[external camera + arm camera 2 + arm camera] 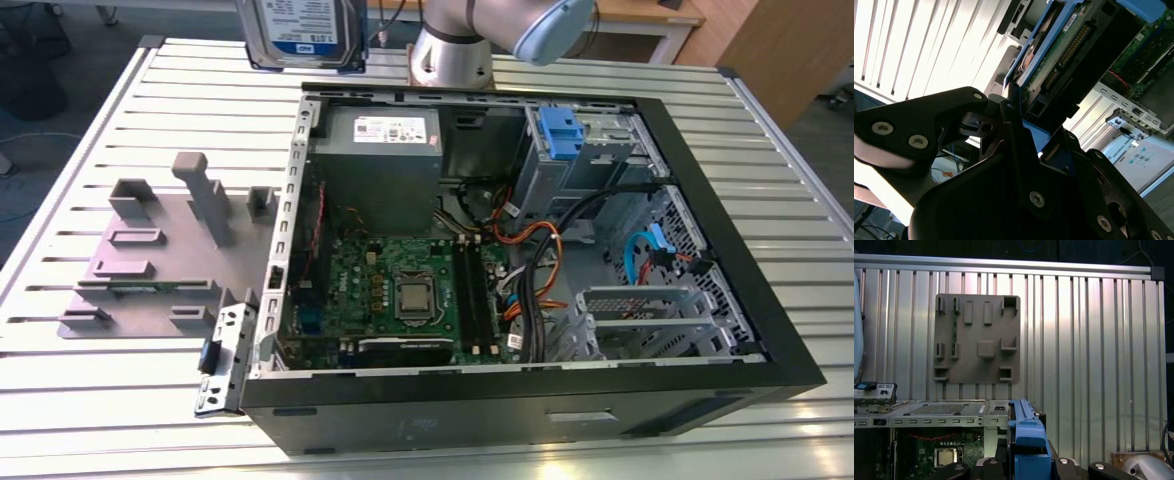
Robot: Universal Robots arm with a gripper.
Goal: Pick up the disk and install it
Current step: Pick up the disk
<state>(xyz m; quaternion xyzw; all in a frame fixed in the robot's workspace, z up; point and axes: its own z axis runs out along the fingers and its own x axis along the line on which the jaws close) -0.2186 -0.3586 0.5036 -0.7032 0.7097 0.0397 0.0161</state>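
While a grey holder plate (154, 265) with upright pegs lies on the slatted metal desk (80, 430) at the exterior view's left, the disk (304, 35) hangs in the air at the upper left of that frame, its label facing the camera. Just to the disk's right stands the robot arm (474, 40). An open computer case (747, 330) fills the centre and right, with its motherboard (400, 290) exposed and a blue plastic latch (561, 130) near its upper right. In the second wrist view the black pincer (1026, 127) is clamped on the disk's edge. In the first wrist view the disk's blue side bracket (1026, 445) sits between the fingers.
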